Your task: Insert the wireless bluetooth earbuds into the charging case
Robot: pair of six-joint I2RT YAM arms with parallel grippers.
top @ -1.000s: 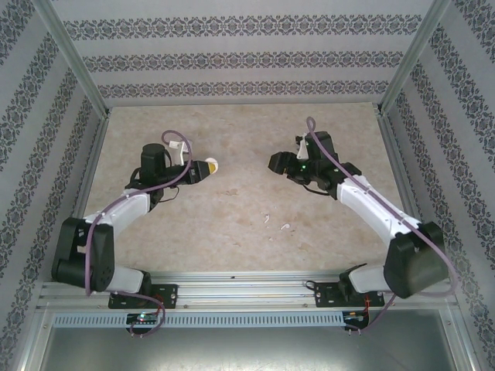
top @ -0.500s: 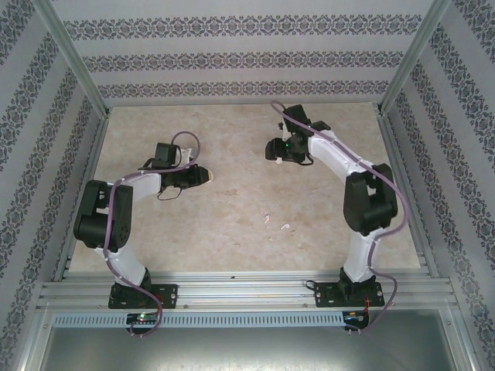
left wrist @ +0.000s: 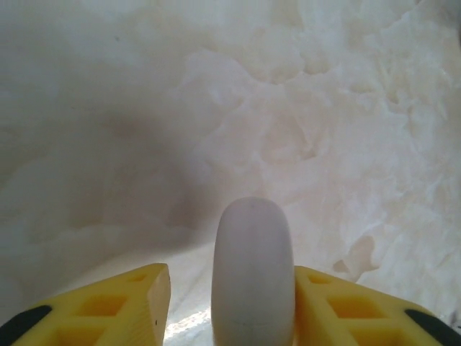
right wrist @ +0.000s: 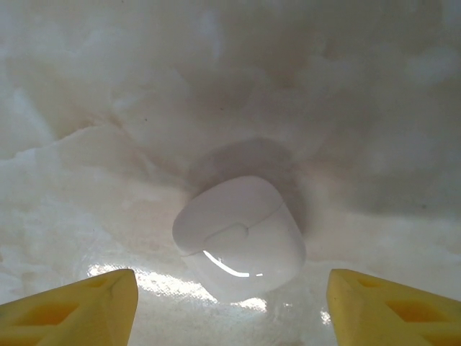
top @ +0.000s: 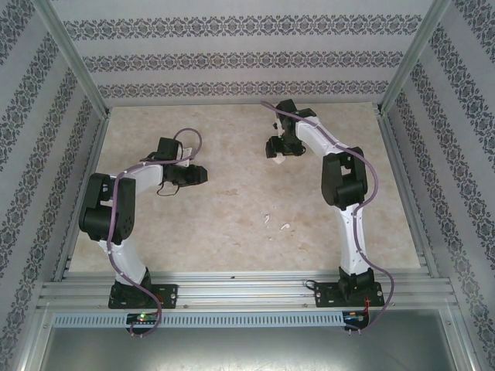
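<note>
Two earbuds [top: 285,227] lie on the table [top: 193,239] in the top view. They are tiny white pieces, close to each other but not touching, in the near half of the table and a little right of the middle. They lie well apart from both grippers, nearer to the arm bases than the grippers are. Their exact shape is too small to tell.

The case [right wrist: 241,234] is a white rounded-square box with a glossy surface. It lies flat on the table, its lid closed, in the far part of the table right of the middle. The right gripper [right wrist: 230,277] hangs just over it. Its jaws are spread wide, one yellow finger [right wrist: 79,306] at each side of the right wrist view, and they hold nothing. The case sits between the fingers and a little ahead of them, and neither finger touches it.

The left gripper [left wrist: 230,274] is on the left side of the table, far from the case. Between its yellow fingers [left wrist: 122,306] stands a white piece [left wrist: 252,267] with a rounded top, seen from its edge. The right finger touches it, and on the left side there is a small gap. I cannot tell if the jaws really clamp it.

Patterned walls [top: 232,62] stand around the table.
</note>
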